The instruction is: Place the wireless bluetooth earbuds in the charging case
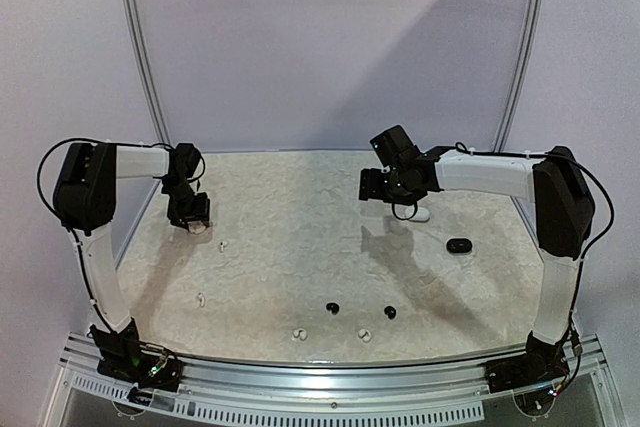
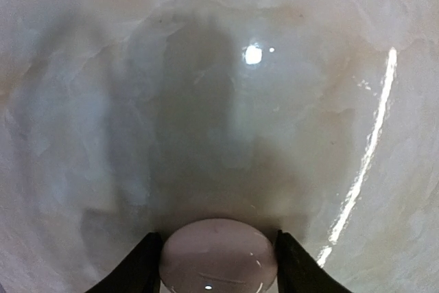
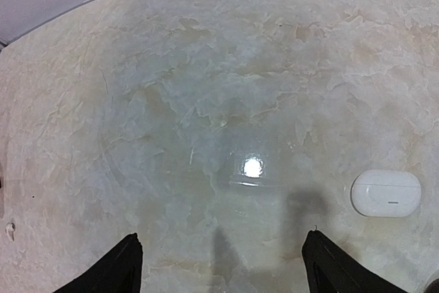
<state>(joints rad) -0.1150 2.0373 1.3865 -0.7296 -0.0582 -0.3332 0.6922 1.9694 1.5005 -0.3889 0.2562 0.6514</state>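
Left wrist cam's showing the left tool (image 2: 218, 235) closing on the pinkish charging case (image 2: 218, 260); right tool (image 3: 223, 235) is hanging spread apart. Earbuds (image 1: 297, 333) are lying loose on the worktop (image 1: 300, 197), robot-side of that case. Case-grabbing step; it's needing opening next, I'm guessing.

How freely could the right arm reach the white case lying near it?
Probably yes: the right gripper hangs open and empty, and the white case lies just off to its side, nothing between.
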